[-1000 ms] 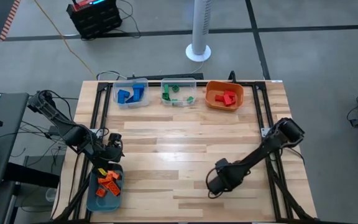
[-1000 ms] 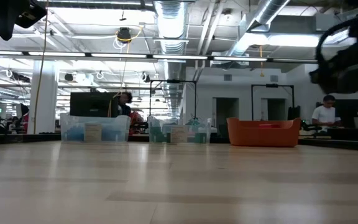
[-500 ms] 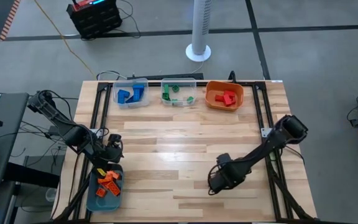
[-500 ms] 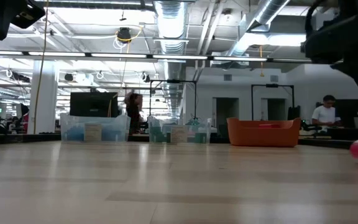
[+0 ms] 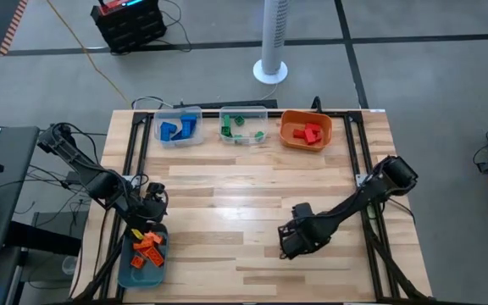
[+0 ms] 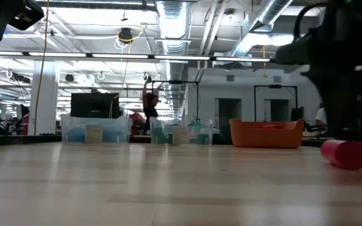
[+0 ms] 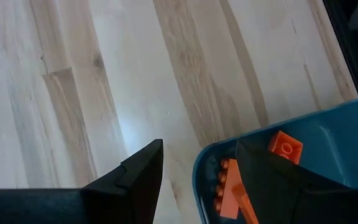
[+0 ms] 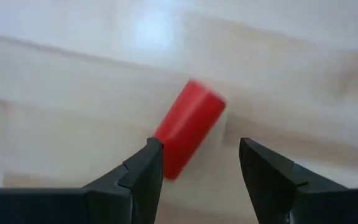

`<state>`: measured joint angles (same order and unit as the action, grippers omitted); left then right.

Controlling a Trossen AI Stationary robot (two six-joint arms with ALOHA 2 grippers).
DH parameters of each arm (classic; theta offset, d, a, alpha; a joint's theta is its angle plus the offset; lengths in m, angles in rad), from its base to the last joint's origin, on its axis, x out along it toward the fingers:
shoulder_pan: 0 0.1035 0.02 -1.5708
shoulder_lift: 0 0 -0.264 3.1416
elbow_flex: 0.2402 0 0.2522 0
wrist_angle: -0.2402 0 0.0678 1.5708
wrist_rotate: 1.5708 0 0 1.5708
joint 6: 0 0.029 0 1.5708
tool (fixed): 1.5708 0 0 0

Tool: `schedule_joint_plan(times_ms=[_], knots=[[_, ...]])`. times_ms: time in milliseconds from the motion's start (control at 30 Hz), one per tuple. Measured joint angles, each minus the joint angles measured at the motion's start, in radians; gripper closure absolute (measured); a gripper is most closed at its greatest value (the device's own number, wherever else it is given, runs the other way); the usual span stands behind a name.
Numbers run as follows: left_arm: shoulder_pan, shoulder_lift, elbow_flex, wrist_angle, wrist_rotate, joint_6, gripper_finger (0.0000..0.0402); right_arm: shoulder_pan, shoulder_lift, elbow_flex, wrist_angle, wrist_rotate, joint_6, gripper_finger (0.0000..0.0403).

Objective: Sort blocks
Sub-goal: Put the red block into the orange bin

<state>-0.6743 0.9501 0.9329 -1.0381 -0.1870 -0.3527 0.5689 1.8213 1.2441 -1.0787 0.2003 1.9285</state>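
The right end effector (image 8: 194,163) has slid leftward across the desk (image 5: 252,195), fingers spread, a red block (image 8: 188,127) lying loose just ahead; the left end effector (image 7: 197,168), spread too, stays over the teal bin (image 5: 127,263) of orange blocks (image 5: 149,247).

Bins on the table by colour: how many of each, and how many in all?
clear bins: 2
orange bin: 1
teal bin: 1
Total: 4
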Motion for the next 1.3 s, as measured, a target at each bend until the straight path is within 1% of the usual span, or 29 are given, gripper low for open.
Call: schedule_joint_plan(times_ms=[133,400,633,767,867,1000,1133,1300], knots=[[0.000,0.000,0.000,-0.002,0.000,-0.008,0.0205,-0.027,0.000,-0.028,0.023,0.036,-0.018,0.0182],[0.000,0.000,0.000,-0.003,0.008,-0.011,0.0205,-0.062,0.000,-0.095,0.168,0.037,-0.055,0.0181],[0.000,0.000,0.000,-0.004,0.026,-0.016,0.0205,-0.060,0.000,-0.103,0.174,0.006,-0.048,0.0181],[0.000,0.000,0.000,-0.005,0.026,-0.014,0.0205,-0.062,0.000,-0.103,0.163,-0.023,-0.078,0.0182],[0.000,0.000,0.000,-0.004,0.026,-0.012,0.0205,-0.062,0.000,-0.103,0.159,-0.030,-0.096,0.0191],[0.000,0.000,0.000,-0.004,0.022,0.001,0.0205,-0.062,0.000,-0.107,0.141,-0.058,-0.120,0.0214],[0.000,0.000,0.000,-0.004,-0.009,0.033,0.0205,-0.068,0.000,-0.111,0.138,-0.072,-0.148,0.0236],[0.000,0.000,0.000,-0.004,-0.042,0.043,0.0205,-0.087,0.000,-0.114,0.137,-0.081,-0.219,0.0249]])
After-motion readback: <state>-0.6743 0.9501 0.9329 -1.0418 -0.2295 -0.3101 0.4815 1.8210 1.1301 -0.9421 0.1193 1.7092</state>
